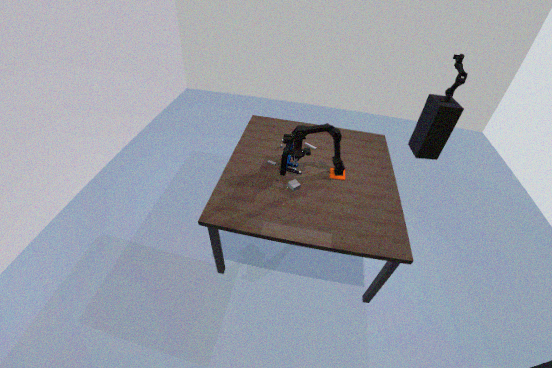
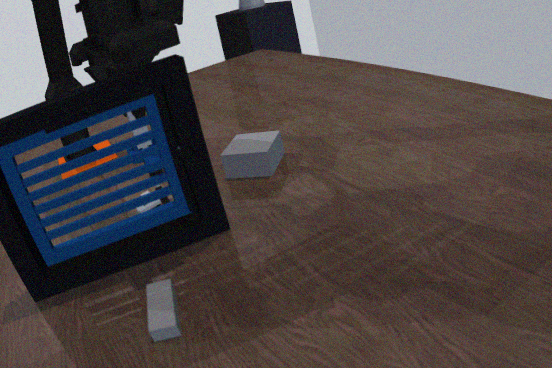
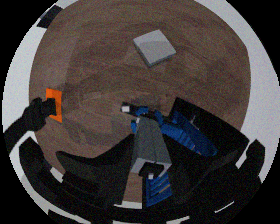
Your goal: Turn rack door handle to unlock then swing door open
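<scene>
From my station, I had the gripper (image 1: 292,157) (image 2: 101,72) (image 3: 148,137) shut on the blue door handle (image 3: 134,125), mostly hidden at its fingertips, beside the black rack frame (image 1: 283,164) (image 2: 207,166). A grey block (image 1: 294,185) (image 2: 251,157) (image 3: 155,48) sat apart on the table (image 1: 320,211) (image 2: 400,176) (image 3: 95,45).

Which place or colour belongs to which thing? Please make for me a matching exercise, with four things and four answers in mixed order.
Things
1. The table top
2. The plate under the arm's base
3. The slatted panel
4. The claw

Places, colours, states
A. blue, inside a black frame
B. shut on something
C. brown, with wood grain
D. orange, on the table

Right pairs: 1-C, 2-D, 3-A, 4-B
</scene>
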{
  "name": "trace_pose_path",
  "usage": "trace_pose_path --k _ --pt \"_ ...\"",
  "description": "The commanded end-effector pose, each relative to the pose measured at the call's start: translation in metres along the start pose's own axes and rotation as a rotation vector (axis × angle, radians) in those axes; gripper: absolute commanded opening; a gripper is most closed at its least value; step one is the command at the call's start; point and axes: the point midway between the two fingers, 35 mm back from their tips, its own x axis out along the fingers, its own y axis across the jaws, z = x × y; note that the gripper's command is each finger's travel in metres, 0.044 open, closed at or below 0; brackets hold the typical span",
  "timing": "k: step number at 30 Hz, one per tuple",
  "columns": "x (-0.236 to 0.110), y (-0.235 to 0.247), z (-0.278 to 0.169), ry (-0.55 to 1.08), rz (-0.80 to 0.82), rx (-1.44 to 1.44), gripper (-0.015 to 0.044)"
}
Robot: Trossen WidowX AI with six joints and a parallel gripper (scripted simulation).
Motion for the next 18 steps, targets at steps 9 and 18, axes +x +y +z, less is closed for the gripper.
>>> trace_pose_path --k 9,18 --pt "0.0003 -0.0003 0.0007 0.0 0.0 -0.025 0.0262" --pt "0.0003 -0.0003 0.0007 0.0 -0.001 0.247 0.0297"
